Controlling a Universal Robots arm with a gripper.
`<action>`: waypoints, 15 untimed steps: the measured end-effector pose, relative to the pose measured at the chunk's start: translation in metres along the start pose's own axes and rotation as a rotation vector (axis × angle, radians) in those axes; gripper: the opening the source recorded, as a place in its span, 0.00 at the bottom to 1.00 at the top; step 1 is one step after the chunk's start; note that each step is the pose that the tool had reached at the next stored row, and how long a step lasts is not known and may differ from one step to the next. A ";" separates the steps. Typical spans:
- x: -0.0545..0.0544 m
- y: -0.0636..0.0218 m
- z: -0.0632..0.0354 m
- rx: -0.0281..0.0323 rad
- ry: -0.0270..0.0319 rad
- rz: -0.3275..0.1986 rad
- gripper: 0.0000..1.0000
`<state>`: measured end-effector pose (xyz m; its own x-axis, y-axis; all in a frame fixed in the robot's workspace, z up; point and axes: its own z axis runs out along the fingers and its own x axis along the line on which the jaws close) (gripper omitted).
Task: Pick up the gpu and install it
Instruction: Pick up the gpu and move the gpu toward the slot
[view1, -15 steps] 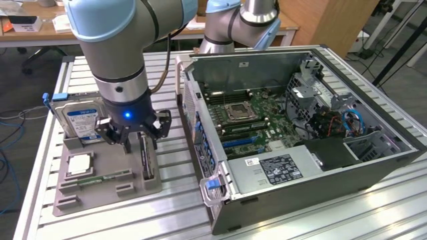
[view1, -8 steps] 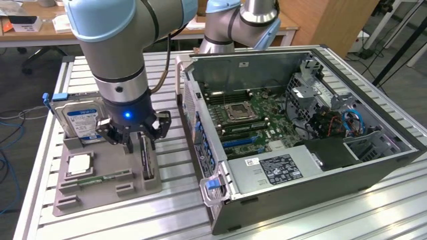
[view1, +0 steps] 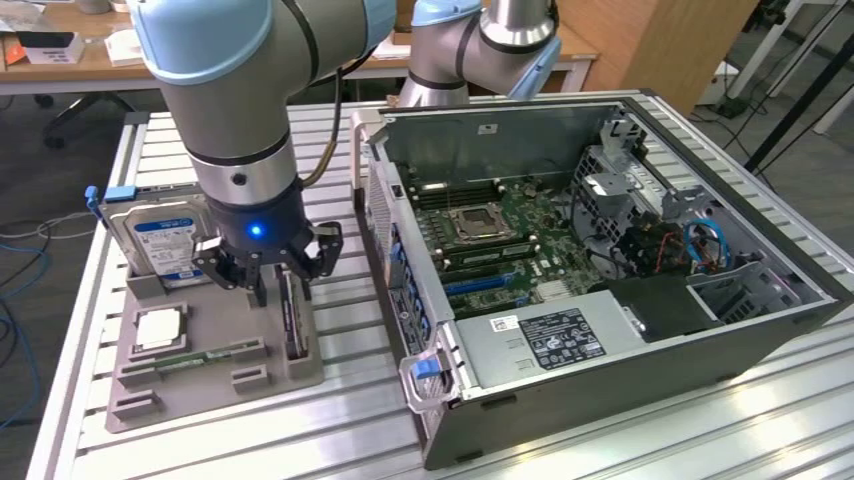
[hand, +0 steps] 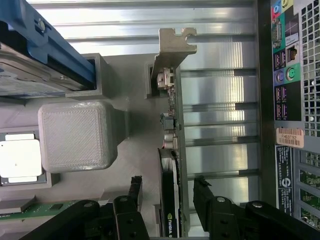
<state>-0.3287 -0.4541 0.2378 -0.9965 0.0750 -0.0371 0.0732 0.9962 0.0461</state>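
The gpu (hand: 170, 200) stands on edge in a slot of the grey holder tray (view1: 267, 375), not yet lifted. Its silver end bracket (hand: 172, 47) sits at the far end of the slot. The claw (view1: 278, 275) straddles the card from above with its jaws apart. In the wrist view a black finger (hand: 136, 192) sits on each side of the board with a sliver of daylight between pad and card, so we judge nothing is clamped.

In the exterior view the hard drive (view1: 163, 240) stands at about 10 o'clock from the card. The processor (view1: 160, 328) is at 9 o'clock and the memory stick (view1: 214, 355) at 8 o'clock, all on the same tray. The open computer case (view1: 400, 250) is just beside the tray at 3 o'clock, on the slatted desk (view1: 267, 440).

We see these risks:
- **Uneven gaps:** one pad could touch first and tip the thin card in its slot.
- **Grip near one end:** the long board could swing or slip.
- **Pinching on the cooler face:** this could stress the fan.
- **A crooked lift:** the bracket could catch the slot wall and drag the tray.
- **Close neighbours:** the case wall and hard drive leave little room for a swaying card.
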 end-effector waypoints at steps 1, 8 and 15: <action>0.000 0.0000 0.0001 0.0001 0.0001 0.000 0.54; 0.000 -0.0001 0.0018 0.0001 0.0001 0.000 0.54; 0.000 -0.0001 0.0019 0.0000 0.0000 0.000 0.45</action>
<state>-0.3287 -0.4541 0.2360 -0.9965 0.0750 -0.0371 0.0733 0.9962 0.0461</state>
